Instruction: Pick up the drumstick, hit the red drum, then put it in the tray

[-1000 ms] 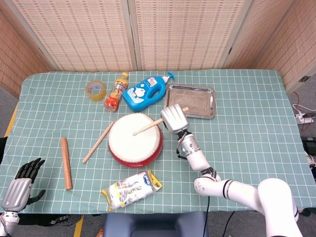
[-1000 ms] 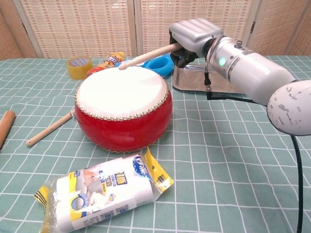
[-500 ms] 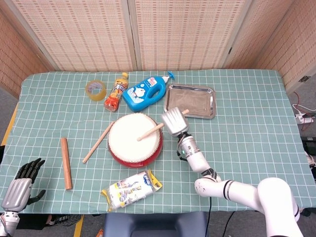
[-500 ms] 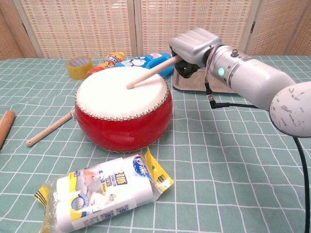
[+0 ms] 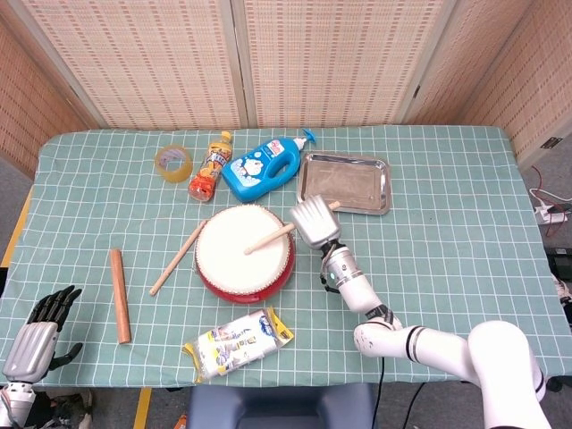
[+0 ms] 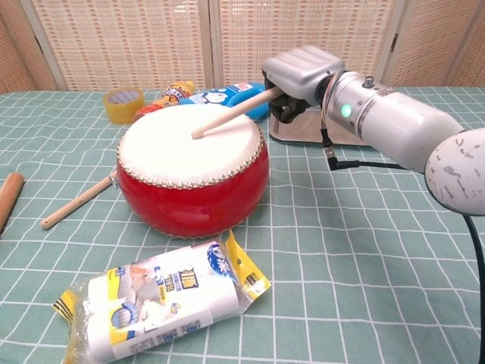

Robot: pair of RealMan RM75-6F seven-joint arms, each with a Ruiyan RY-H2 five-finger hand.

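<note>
we note the right hand [image 6: 299,72] gripping the drumstick [image 6: 231,112], its tip over the red drum [image 6: 191,176] skin; contact unclear. left hand [image 5: 36,331] hangs empty, fingers apart.

Head view looks steeply down over the whole table [image 5: 465,223]; chest view sits low, near the shared drum [image 6: 193,178]

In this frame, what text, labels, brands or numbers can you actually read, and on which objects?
No text reads clearly enough to quote.
Tissue pack: blue printed characters and small print, blurred.
Blue detergent bottle: label with a cartoon figure, wording too small.
Orange bottle: patterned label, illegible.
Tape roll, red drum, drumstick, metal tray: no visible markings.
</note>
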